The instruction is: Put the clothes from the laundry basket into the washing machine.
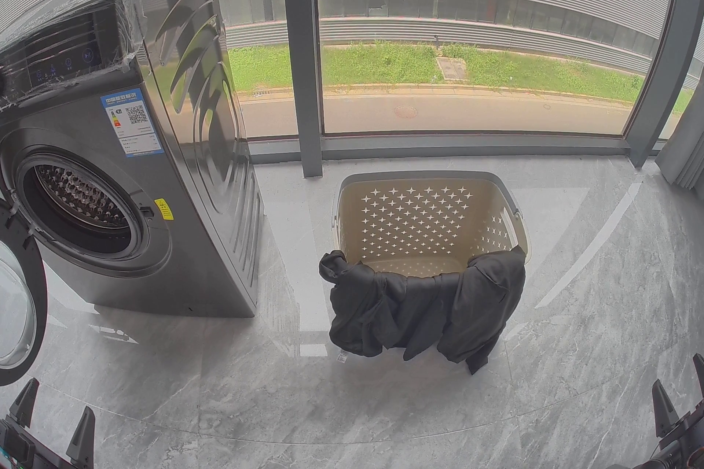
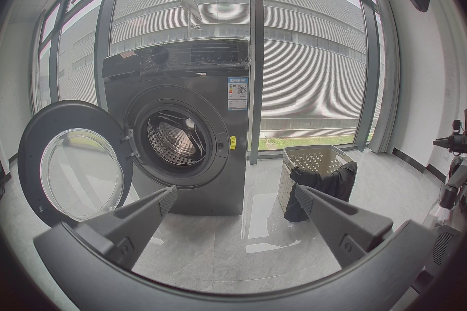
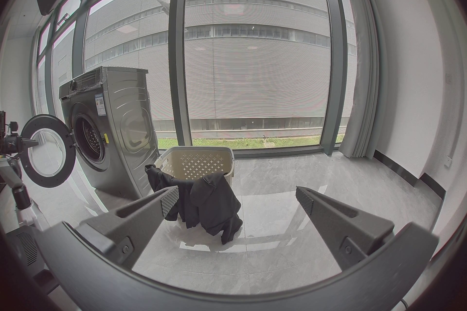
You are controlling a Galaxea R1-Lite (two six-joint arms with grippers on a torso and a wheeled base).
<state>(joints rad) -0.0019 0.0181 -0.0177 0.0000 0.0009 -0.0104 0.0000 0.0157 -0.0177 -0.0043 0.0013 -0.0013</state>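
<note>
Left gripper (image 2: 235, 190): fingers spread wide, nothing between them; well above the floor (image 1: 367, 404), in front of the washing machine's open door.
Right gripper (image 3: 237, 190): also wide open, holding nothing; well above the floor on the robot's right, well apart from the basket.
Black garment (image 1: 418, 309): draped over the near rim of the laundry basket, most of it hanging down the outer wall toward the floor. May be one piece or two; the folds are too dark to tell.
Laundry basket (image 1: 418, 221): cream, star-shaped holes, upright on the floor, near the window.
Washing machine (image 1: 198, 126): dark grey front-loader, to the left of the basket and apart from it; plastic film over the control panel.
Door (image 2: 78, 171): swung fully open on the machine's left side, round glass pane.
Drum (image 1: 81, 199): perforated metal, seen through the open port.
Window (image 1: 477, 16): tall glazing behind machine and basket; grass strip and grey building outside.
</note>
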